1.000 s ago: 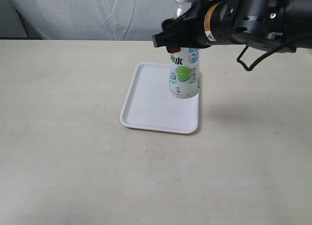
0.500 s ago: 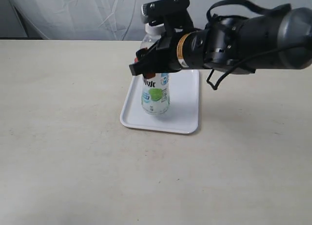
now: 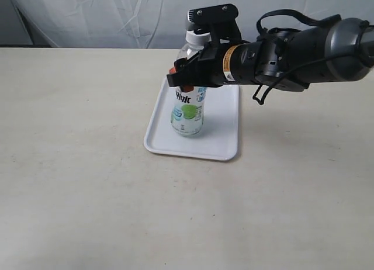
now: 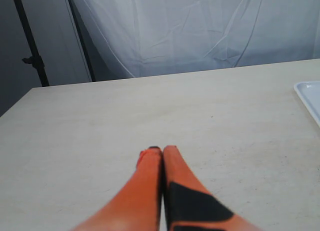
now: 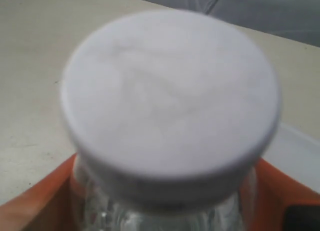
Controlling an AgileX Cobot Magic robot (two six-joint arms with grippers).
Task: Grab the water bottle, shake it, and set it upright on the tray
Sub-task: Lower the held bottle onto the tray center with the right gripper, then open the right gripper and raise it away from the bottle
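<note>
The water bottle (image 3: pixel 188 115) is upright, its base down on the left half of the white tray (image 3: pixel 219 138); whether it bears weight there I cannot tell. My right gripper (image 3: pixel 190 77) is shut on the bottle's upper body, just under the white cap (image 3: pixel 196 37). The right wrist view looks down at a slant on that cap (image 5: pixel 170 91), with orange fingers (image 5: pixel 32 203) on either side of the clear neck. My left gripper (image 4: pixel 159 150) is shut and holds nothing, well above bare table; the exterior view does not show it.
The beige table (image 3: pixel 76 182) spreads wide around the tray. One corner of the tray (image 4: pixel 311 95) shows at the edge of the left wrist view. A white cloth backdrop (image 3: pixel 117 16) hangs behind the table.
The right gripper has carried the bottle from above the tray's far right side leftward and down to the tray's left half. In the last half second it barely moved.
</note>
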